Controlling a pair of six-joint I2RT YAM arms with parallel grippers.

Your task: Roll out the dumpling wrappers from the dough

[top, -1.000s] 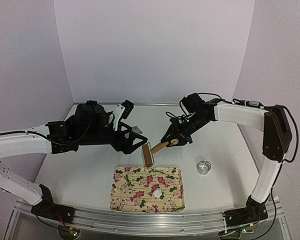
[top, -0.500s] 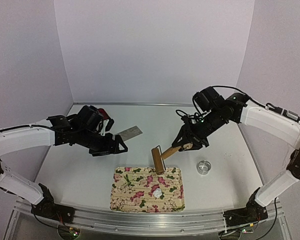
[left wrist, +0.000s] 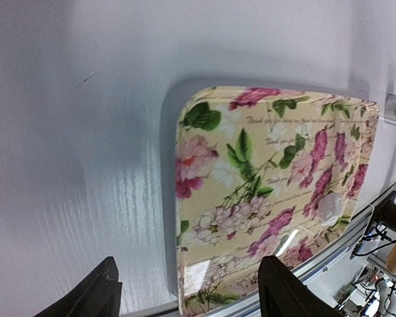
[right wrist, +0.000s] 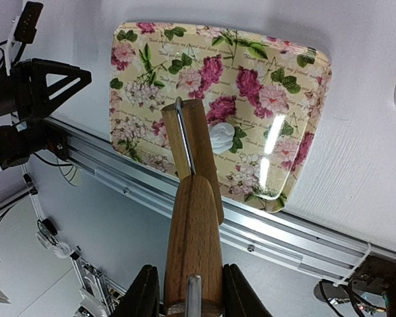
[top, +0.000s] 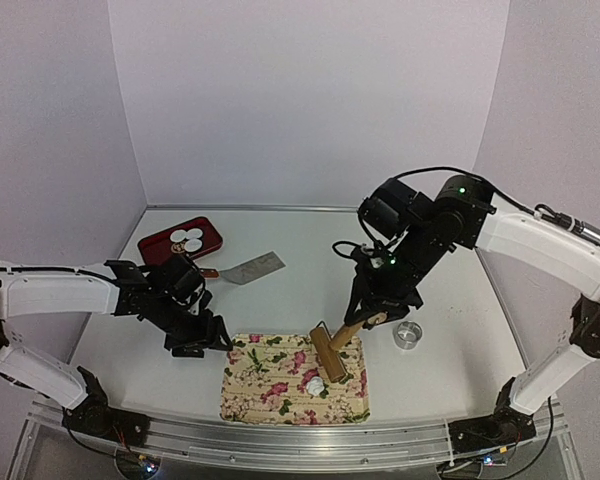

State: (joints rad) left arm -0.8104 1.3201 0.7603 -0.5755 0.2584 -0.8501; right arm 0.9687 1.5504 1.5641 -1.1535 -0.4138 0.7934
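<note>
Gripping roller point(top: 325, 352) in right tool point(right wrist: 193, 297), just over dough point(right wrist: 223, 137); left tool point(left wrist: 188, 290) open by tray point(left wrist: 251, 165). Few wrappers point(top: 187, 238) done, more rolling left.

The tray point(top: 260, 392) is pale yellow — pink roses, green leaves. The dough point(top: 314, 383) is white, the roller point(top: 328, 352) brown wood, the dish point(top: 155, 246) red.

Floral tray point(top: 270, 385): glossy, prob. hard plastic, glare patches on it. Roller point(right wrist: 193, 218): smooth varnished wood w/ thin metal bracket. Dough point(right wrist: 224, 137): matt white, soft-looking. Ring point(top: 408, 334), tray's 2 o'clock: shiny metal. Scraper point(top: 252, 267), tray's 11: dull grey metal. Red tray point(top: 155, 245), scraper's 9-10: glossy; wrappers point(top: 187, 238) matt white. Table point(left wrist: 86, 132): white, satin, faint grain.
</note>
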